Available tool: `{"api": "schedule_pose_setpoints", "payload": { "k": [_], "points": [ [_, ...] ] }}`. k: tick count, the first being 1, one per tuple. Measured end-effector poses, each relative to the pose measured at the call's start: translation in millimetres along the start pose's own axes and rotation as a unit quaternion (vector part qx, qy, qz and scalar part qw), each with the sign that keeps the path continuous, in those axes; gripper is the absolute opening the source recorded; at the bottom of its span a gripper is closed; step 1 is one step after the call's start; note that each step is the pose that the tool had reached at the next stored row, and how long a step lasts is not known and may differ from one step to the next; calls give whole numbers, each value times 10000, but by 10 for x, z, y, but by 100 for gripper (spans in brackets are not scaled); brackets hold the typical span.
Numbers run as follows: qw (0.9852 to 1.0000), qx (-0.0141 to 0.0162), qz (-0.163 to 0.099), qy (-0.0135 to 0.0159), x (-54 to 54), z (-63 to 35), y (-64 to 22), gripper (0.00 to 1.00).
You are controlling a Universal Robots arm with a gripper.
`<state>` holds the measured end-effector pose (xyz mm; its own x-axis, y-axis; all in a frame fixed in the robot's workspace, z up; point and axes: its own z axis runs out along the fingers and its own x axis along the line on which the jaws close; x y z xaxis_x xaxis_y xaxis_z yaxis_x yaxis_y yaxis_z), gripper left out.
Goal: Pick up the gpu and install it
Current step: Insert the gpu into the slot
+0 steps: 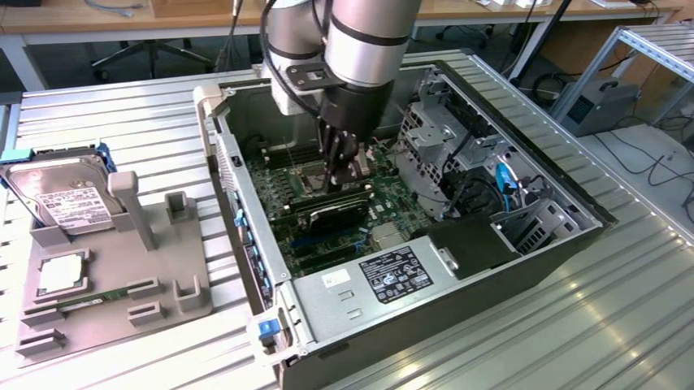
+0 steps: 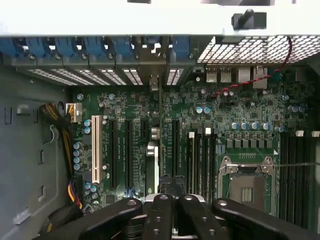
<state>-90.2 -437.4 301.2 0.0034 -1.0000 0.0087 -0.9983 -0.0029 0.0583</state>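
Observation:
The gpu (image 1: 334,214) is a thin black card standing on edge among the expansion slots of the green motherboard (image 1: 325,244) inside the open computer case (image 1: 521,260). In the wrist view the gpu (image 2: 152,162) shows edge-on, running from the slot area toward the fingers. My gripper (image 1: 344,185) reaches down into the case, directly over the card's top edge. Its dark fingers (image 2: 159,210) are pressed together, so the gripper (image 2: 167,199) is shut with nothing visible between them. Whether the tips touch the card I cannot tell.
A grey fixture (image 1: 162,276) on the exterior view's left carries a hard drive (image 1: 65,203), a processor (image 1: 60,274) and a green memory stick (image 1: 103,298). Inside the case, the drive cage (image 1: 444,154), power supply (image 1: 379,276) and side walls hem in the gripper.

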Motion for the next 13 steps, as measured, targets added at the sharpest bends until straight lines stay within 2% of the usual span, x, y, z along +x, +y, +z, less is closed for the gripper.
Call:
{"api": "schedule_pose_setpoints", "payload": {
  "k": [2,5,7,10,13],
  "points": [
    [10000,-76,-1,0,1,-6,-104,11],
    [9999,-171,-1,0,3,-14,-241,11],
    [9997,-248,-3,-1,6,-20,-352,11],
    [9995,-306,-3,-1,7,-25,-442,11],
    [9995,-322,-3,-1,7,-27,-468,11]
  ]
}}
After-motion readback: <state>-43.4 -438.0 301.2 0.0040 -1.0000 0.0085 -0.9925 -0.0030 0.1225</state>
